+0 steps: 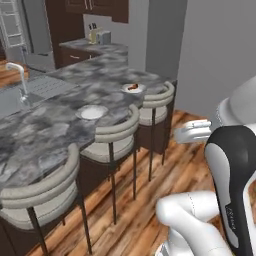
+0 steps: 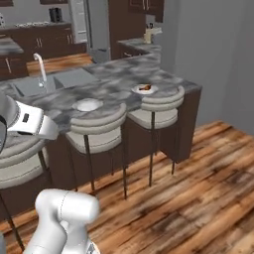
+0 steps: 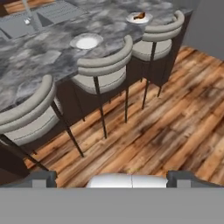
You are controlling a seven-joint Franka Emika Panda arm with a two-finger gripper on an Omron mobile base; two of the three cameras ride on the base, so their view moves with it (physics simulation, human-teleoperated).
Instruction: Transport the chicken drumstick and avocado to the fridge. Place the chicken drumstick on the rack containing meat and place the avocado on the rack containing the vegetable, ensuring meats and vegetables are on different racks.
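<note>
The chicken drumstick (image 1: 133,87) (image 2: 146,88) (image 3: 139,16) is a small orange-brown lump on a white plate (image 3: 131,19) at the far right end of the marble island. My gripper (image 3: 113,179) hangs over the wooden floor in front of the bar stools, well short of the counter. It is open, its two dark fingertips (image 3: 43,178) stand wide apart, and nothing is between them. The pale grey fridge (image 2: 96,25) stands far back in the kitchen, its inside too small to make out. The avocado, the racks, the meat and the vegetable are out of view.
A second white plate (image 1: 91,112) (image 3: 86,42) lies mid-counter. Three curved-back stools (image 3: 105,74) line the island's near side. A sink with a faucet (image 1: 20,80) sits on the island's far left. A grey wall (image 2: 218,54) lies to the right, with wooden floor (image 2: 198,188) in front of it.
</note>
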